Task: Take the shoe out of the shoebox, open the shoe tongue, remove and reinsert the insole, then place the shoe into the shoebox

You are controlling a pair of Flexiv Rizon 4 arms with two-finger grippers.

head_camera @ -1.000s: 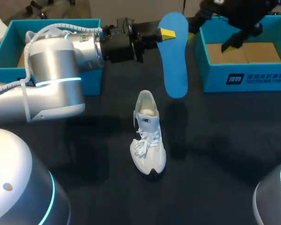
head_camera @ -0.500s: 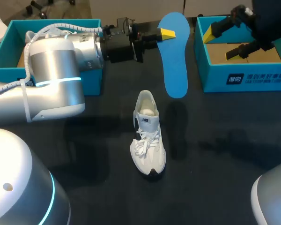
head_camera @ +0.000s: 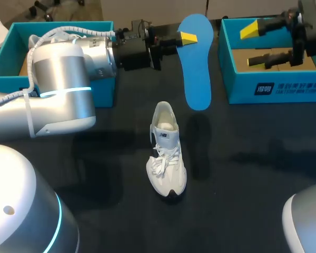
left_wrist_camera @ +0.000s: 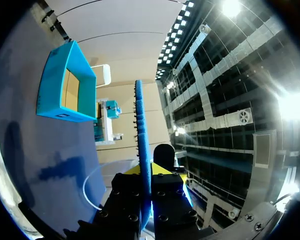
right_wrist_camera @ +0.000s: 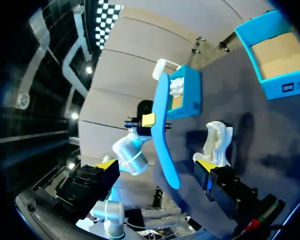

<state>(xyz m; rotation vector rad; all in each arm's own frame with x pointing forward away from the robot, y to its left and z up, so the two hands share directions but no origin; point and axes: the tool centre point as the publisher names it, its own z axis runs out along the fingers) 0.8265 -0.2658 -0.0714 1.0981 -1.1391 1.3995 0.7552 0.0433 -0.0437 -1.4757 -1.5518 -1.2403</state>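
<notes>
My left gripper pinched the insole at upper middle of the frame; the shoe sat at centre. My right gripper hung wide open, upper right. I judged reinsertion wanted the right bracing the shoe, with the insole fed in toe-first.

This is looking like a robotics lab. 2 silver robot arms with glowing cyan rings, the left arm and the right arm, are hanging over a dark-covered bench. It is carrying only 2 teal shoeboxes and a single white shoe.
</notes>
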